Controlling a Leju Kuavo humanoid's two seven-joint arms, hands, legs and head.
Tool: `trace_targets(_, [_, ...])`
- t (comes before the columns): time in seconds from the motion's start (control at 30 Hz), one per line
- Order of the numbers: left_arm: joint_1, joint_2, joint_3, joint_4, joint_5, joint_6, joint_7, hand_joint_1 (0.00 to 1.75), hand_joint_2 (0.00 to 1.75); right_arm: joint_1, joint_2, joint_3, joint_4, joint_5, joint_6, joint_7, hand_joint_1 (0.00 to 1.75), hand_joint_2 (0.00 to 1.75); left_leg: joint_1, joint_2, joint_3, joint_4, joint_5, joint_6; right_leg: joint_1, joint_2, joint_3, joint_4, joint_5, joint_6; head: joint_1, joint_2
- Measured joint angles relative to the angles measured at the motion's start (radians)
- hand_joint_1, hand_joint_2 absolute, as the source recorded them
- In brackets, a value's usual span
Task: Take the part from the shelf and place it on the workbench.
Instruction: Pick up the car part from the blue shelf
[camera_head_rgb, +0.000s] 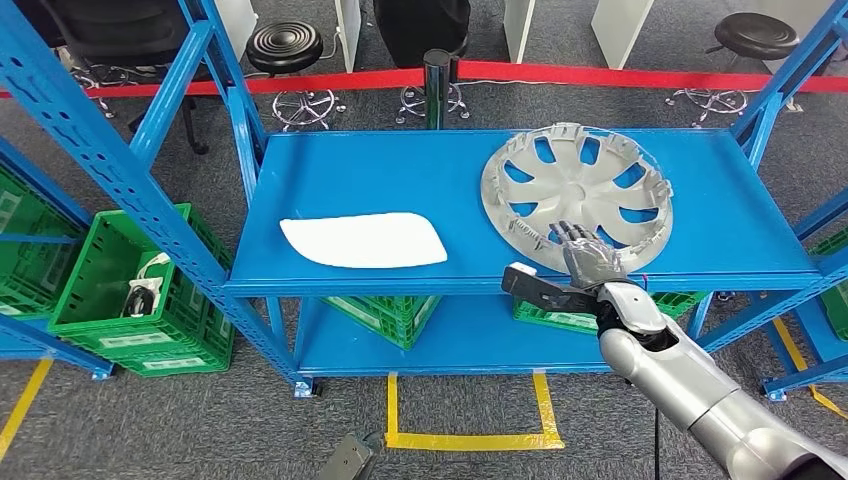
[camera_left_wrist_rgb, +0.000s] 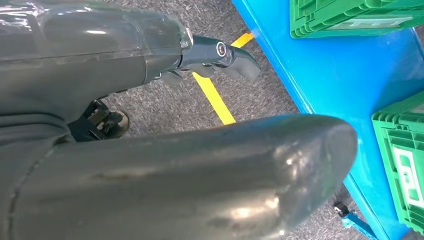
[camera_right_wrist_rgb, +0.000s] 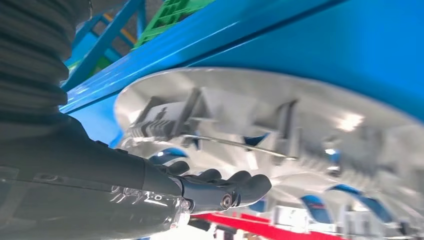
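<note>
the right hand (camera_head_rgb: 588, 255) is seen reaching over the near rim of the silver wheel cover (camera_head_rgb: 577, 193), fingers spread and nothing gripped. the wheel cover is laid flat on the blue shelf (camera_head_rgb: 400, 170), well apart from a white panel (camera_head_rgb: 363, 240). the left hand (camera_left_wrist_rgb: 220, 57) is hung beside the floor; it is open and empty.
</note>
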Motion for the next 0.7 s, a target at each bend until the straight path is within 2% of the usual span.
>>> trace_targets(0.23, [0.000,0.000,0.000,-0.006,-0.009,0.000,0.008,0.00,0.00,0.013,-0.022,-0.026,0.018,0.012,0.002,0.049,0.00,1.75,0.000,-0.001,0.000,0.000,0.000,0.000,0.000,0.000,0.001,0.000,0.000,0.000,0.000,0.000])
trace_targets(0.7, [0.002,0.009,0.000,-0.023,-0.013,0.000,0.022,0.00,0.00,0.032,-0.029,-0.070,0.054,-0.061,0.061,0.073,0.00,1.75,0.000,-0.001,0.001,0.000,0.000,0.001,0.000,-0.001,0.002,-0.001,0.000,0.000,0.000,0.000])
